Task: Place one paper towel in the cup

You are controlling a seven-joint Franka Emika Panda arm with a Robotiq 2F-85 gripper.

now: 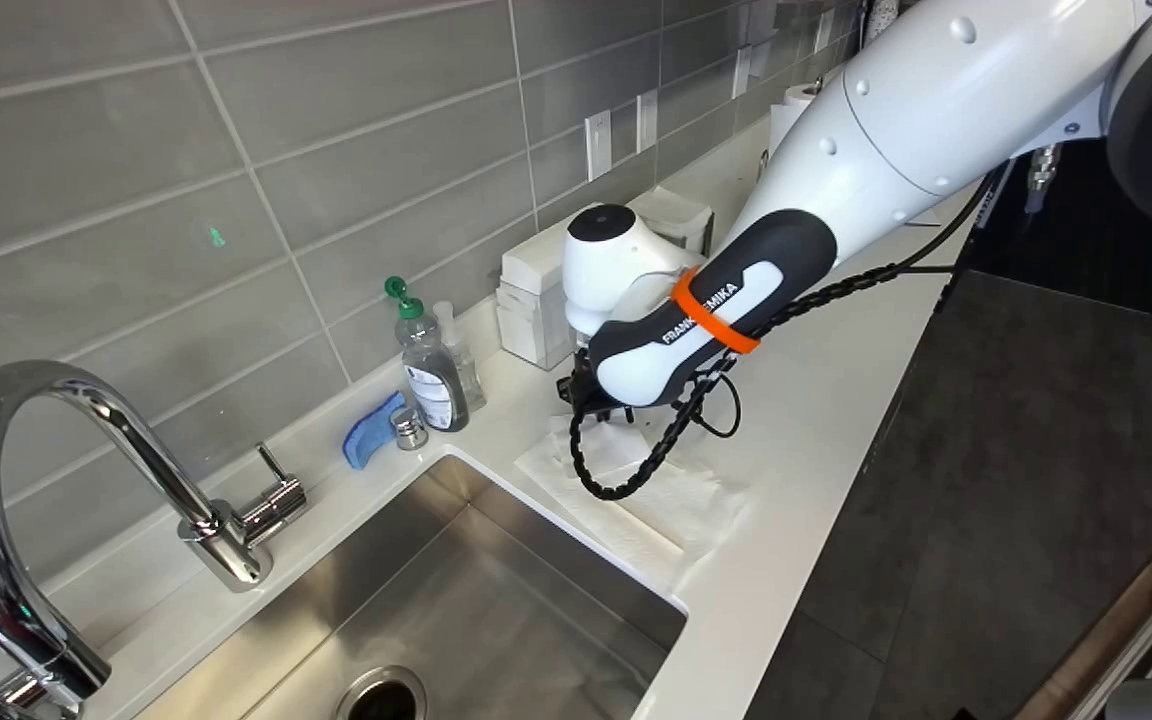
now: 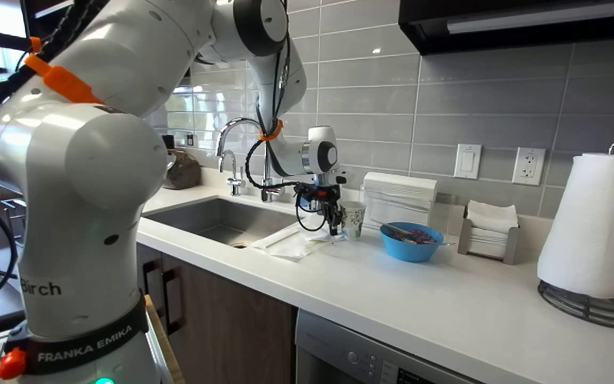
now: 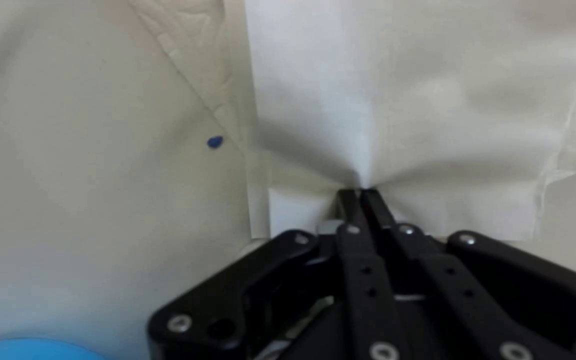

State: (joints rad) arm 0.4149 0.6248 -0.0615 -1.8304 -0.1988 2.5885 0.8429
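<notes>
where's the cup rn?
In an exterior view, the cup stands upright on the counter, just right of the end effector and left of the blue bowl in the picture.

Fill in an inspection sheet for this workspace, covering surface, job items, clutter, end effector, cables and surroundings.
Surface: white countertop, with a small blue spot on it.
Job items: white paper towel pinched, not yet in the printed paper cup, which stands upright.
Clutter: blue bowl, dish-soap bottle, napkin holder.
End effector: shut, gripping the paper towel.
Cables: black cable hangs in a loop beside the end effector.
Surroundings: metal sink, gooseneck faucet, tiled wall.
</notes>
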